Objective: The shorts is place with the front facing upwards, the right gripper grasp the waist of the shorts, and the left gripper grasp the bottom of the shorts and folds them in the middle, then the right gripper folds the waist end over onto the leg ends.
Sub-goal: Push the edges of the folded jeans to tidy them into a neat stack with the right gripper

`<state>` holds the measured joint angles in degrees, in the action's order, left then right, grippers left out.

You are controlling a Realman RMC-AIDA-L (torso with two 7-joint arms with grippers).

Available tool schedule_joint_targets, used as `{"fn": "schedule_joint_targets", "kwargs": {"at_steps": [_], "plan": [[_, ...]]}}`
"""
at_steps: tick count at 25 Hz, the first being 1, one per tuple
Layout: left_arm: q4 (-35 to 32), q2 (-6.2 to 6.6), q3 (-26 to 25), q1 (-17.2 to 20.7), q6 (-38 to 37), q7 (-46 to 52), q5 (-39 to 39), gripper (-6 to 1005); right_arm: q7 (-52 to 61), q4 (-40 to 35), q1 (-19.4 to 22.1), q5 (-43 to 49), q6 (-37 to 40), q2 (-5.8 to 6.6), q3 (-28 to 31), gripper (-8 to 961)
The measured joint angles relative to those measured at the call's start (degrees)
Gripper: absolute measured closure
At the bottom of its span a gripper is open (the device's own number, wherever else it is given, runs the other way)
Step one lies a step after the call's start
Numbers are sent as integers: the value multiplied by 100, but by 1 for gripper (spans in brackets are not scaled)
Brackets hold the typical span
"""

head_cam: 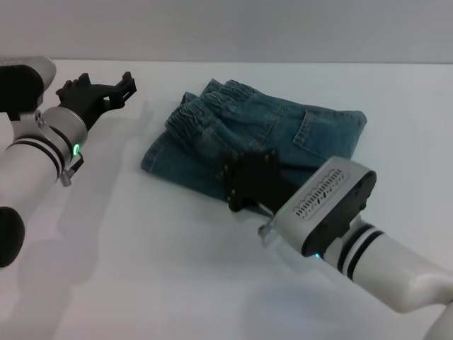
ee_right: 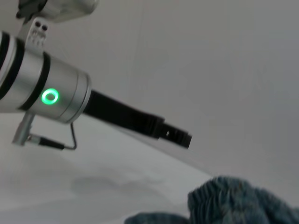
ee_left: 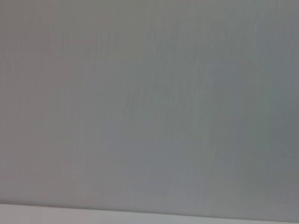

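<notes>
The blue denim shorts (head_cam: 283, 127) lie folded into a compact stack on the white table (head_cam: 156, 269), with the elastic waist bunched at the far left of the stack. My right gripper (head_cam: 244, 177) hovers nearly shut over the stack's near edge and holds no cloth. Well apart from the shorts, my left gripper (head_cam: 102, 85) is raised at the far left, open and empty. In the right wrist view a puffed edge of the shorts (ee_right: 233, 200) shows, with the left gripper (ee_right: 184, 136) beyond it. The left wrist view holds a plain grey wall and a strip of white table along the bottom.
A pale wall (head_cam: 248, 28) runs behind the table's far edge. Bare tabletop lies in front of and to the left of the shorts.
</notes>
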<state>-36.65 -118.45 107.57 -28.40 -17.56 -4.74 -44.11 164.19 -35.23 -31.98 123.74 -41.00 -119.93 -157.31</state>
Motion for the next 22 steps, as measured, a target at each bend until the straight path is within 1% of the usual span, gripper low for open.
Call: {"fn": "schedule_joint_targets", "kwargs": {"at_steps": [5, 11, 17, 22], "plan": [[15, 3, -42, -3, -18, 0, -1, 172, 264, 32, 101, -5, 183, 2, -121, 946], [-24, 11, -70, 50, -38, 0, -1, 172, 264, 147, 226, -48, 216, 21, -83, 953], [-51, 7, -68, 70, -29, 0, -1, 172, 243, 356, 260, -437, 222, 61, -61, 953], [-54, 6, -50, 71, -16, 0, -1, 172, 225, 532, 337, -456, 229, 66, 140, 954]]}}
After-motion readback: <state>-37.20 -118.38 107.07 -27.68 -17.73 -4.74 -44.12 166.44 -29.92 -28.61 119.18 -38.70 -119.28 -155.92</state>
